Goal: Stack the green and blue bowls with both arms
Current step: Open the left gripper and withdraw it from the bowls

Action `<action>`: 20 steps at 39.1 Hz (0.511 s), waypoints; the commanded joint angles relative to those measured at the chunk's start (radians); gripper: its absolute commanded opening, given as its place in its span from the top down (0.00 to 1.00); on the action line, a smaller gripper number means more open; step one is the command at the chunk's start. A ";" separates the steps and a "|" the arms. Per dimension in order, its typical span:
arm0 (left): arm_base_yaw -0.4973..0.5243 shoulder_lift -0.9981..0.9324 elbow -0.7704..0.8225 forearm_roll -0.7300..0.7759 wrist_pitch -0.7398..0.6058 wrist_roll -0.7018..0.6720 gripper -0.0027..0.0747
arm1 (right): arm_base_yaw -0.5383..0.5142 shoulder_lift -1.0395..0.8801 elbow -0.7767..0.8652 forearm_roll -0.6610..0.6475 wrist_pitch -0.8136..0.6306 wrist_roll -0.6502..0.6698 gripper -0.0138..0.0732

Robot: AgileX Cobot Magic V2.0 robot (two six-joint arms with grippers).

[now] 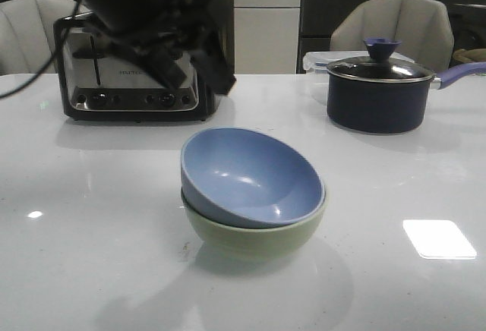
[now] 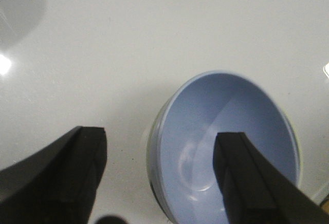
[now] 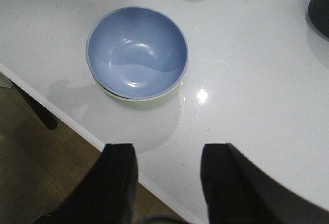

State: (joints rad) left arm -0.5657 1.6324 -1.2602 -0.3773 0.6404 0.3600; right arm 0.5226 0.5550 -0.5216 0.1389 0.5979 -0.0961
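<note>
Blue bowl [image 1: 250, 179] sits tilted inside green bowl [image 1: 254, 241]

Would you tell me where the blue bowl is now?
In the front view, the blue bowl sits tilted inside the green bowl at table centre, nearer than the toaster.

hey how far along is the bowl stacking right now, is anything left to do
The stacking looks done: the blue bowl sits nested inside the green bowl, tilted slightly rather than level. Nothing is in hand: the left gripper is open above the bowls with nothing between its fingers, and the right gripper is open and clear of them. Probably all that is left is moving the arms away, and perhaps levelling the blue bowl.
</note>
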 commanded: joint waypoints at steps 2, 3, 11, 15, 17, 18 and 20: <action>-0.005 -0.173 0.016 0.018 -0.009 0.000 0.31 | 0.001 0.001 -0.026 0.002 -0.069 -0.011 0.37; -0.005 -0.203 0.030 0.021 -0.002 0.000 0.31 | 0.001 0.001 -0.026 0.002 -0.069 -0.011 0.37; -0.005 -0.413 0.152 0.097 0.041 -0.008 0.33 | 0.001 0.001 -0.026 0.002 -0.069 -0.011 0.37; -0.005 -0.508 0.216 0.153 0.062 -0.047 0.38 | 0.001 0.001 -0.026 0.002 -0.069 -0.011 0.37; -0.005 -0.559 0.251 0.190 0.072 -0.088 0.39 | 0.001 0.001 -0.026 0.002 -0.069 -0.011 0.37; -0.005 -0.587 0.271 0.216 0.082 -0.125 0.40 | 0.001 0.001 -0.026 0.002 -0.069 -0.011 0.37; -0.005 -0.630 0.301 0.260 0.094 -0.166 0.40 | 0.001 0.001 -0.026 0.002 -0.069 -0.011 0.37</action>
State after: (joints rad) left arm -0.5657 1.0935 -0.9779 -0.1775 0.7608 0.2760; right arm 0.5226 0.5550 -0.5216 0.1389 0.5979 -0.0961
